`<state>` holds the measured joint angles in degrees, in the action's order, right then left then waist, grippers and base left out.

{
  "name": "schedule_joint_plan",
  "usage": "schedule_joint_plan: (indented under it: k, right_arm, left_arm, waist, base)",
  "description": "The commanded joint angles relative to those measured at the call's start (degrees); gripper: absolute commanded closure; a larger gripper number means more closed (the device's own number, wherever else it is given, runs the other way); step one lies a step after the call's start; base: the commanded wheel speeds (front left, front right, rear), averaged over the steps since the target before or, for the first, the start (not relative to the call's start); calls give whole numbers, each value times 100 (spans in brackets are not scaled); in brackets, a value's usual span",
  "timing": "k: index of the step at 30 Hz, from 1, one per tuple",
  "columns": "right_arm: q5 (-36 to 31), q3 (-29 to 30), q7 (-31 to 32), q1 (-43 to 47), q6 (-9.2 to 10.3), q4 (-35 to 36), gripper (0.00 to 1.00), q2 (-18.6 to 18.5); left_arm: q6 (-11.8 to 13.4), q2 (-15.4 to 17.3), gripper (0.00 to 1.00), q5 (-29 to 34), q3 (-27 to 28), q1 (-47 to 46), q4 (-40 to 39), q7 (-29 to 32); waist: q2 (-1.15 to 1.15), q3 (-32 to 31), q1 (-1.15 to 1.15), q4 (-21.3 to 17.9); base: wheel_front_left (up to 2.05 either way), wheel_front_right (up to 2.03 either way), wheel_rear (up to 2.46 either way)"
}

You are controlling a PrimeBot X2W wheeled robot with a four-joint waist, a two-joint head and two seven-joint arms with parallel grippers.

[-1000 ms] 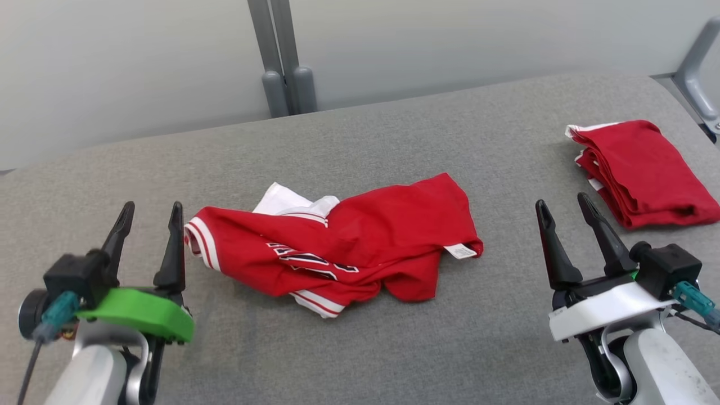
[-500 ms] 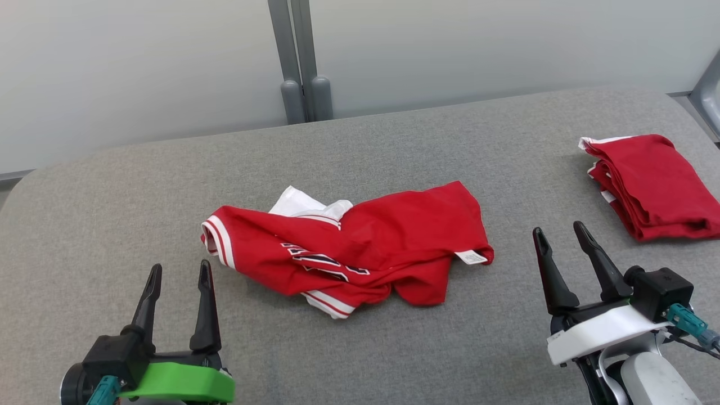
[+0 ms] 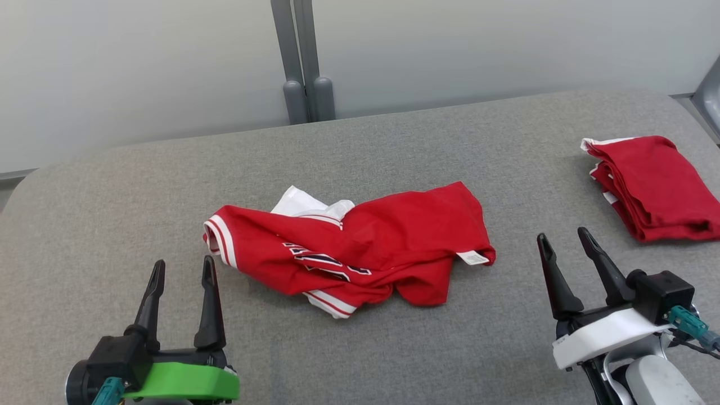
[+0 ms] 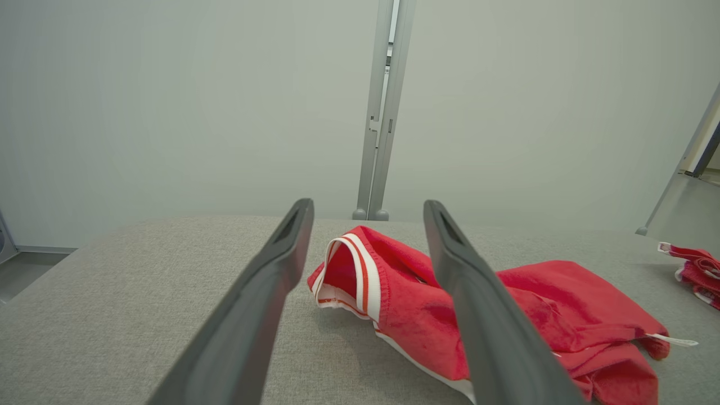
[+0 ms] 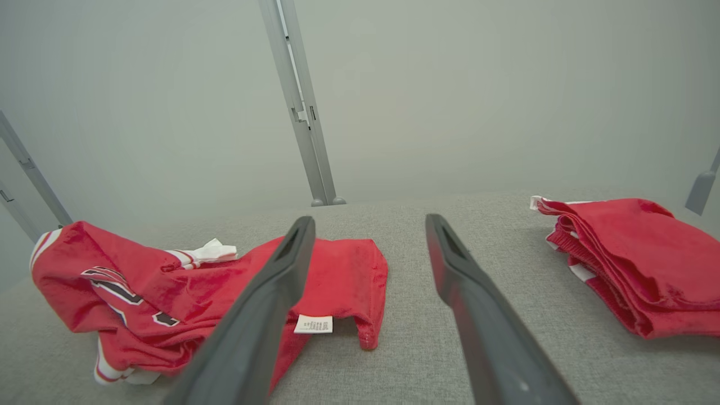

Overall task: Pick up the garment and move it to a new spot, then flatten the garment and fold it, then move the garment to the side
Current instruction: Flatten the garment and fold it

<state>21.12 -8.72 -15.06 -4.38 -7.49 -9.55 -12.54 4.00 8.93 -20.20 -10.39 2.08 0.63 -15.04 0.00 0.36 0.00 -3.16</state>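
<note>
A crumpled red garment (image 3: 360, 247) with white striped trim and dark lettering lies in a heap mid-table; its white label sticks out at its right edge. In the left wrist view the garment (image 4: 523, 298) shows a striped sleeve opening between my fingers; in the right wrist view the garment (image 5: 185, 298) lies to the left. My left gripper (image 3: 183, 267) stands open at the lower left, short of the sleeve and apart from it. My right gripper (image 3: 562, 236) stands open at the lower right, well clear of the cloth. Nothing is held.
A folded red garment pile (image 3: 652, 185) rests at the table's far right, also seen as a pile (image 5: 635, 259) in the right wrist view. The grey fabric table (image 3: 112, 214) has rounded corners. A grey post (image 3: 304, 62) and pale wall stand behind it.
The head camera shifted, so the whole scene sits lower and rightward in frame. My left gripper dropped back toward the near edge, away from the sleeve. Both grippers stay open.
</note>
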Motion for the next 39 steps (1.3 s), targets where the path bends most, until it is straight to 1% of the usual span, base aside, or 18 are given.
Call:
schedule_joint_plan:
  k: [1, 3, 7, 15, 22, 25, 26, 27, 28, 33, 36, 39]
  right_arm:
    - [-12, -7, -15, 57, -1, -62, 0, -40]
    - [-23, -49, 9, 29, -1, -262, 0, -85]
    - [-92, -160, 454, -263, -1, -800, 0, -157]
    - [-203, -281, 1373, -988, -1, -1904, 0, -239]
    - [-288, -236, 1748, -1530, -1, -2623, 0, -276]
    - [-277, -267, 1693, -1709, -1, -2813, 0, -306]
    - [-278, -275, 1674, -1732, -1, -2849, 2, -317]
    - [-294, -290, 1626, -1752, -1, -2886, 70, -333]
    - [-321, -298, 1587, -1771, -1, -2909, 100, -356]
    - [-435, -129, 1299, -1852, -1, -2914, 100, -412]
    - [-484, -1, 1192, -1949, -1, -2699, 100, -462]
    - [-447, 57, 1280, -2220, -1, -2390, 100, -532]
  left_arm:
    - [-56, -29, 0, 83, 44, 82, 18, -17]
    - [-112, -68, 0, 135, 82, 65, 26, -17]
    - [-215, -155, 0, 181, 104, -56, 35, -17]
    - [-356, -288, 0, 311, 176, -268, 107, -17]
    - [-465, -386, 0, 404, 215, -399, 154, -17]
    - [-507, -431, 0, 437, 216, -442, 185, -17]
    - [-519, -444, 0, 448, 219, -449, 192, -17]
    - [-529, -460, 0, 457, 227, -453, 199, -17]
    - [-537, -474, 0, 461, 235, -451, 206, -17]
    - [-580, -531, 0, 477, 251, -380, 251, -17]
    - [-602, -554, 0, 466, 208, -353, 259, -17]
    - [-642, -575, 0, 426, 120, -438, 254, -17]
  waist:
    - [0, 6, 0, 21]
    - [0, 30, 0, 64]
    - [0, 153, 0, 245]
    - [0, 488, 0, 805]
    - [0, 696, 0, 1147]
    - [0, 758, 0, 1275]
    - [0, 767, 0, 1308]
    - [0, 773, 0, 1342]
    - [0, 776, 0, 1366]
    - [0, 747, 0, 1459]
    - [0, 758, 0, 1502]
    - [0, 868, 0, 1580]
  base:
    - [0, 0, 0]
    - [0, 0, 0]
    - [0, 0, 0]
    - [0, 0, 0]
    - [0, 0, 0]
    - [0, 0, 0]
    - [0, 0, 0]
    - [0, 0, 0]
    - [0, 0, 0]
    - [0, 0, 0]
    - [0, 0, 0]
    - [0, 0, 0]
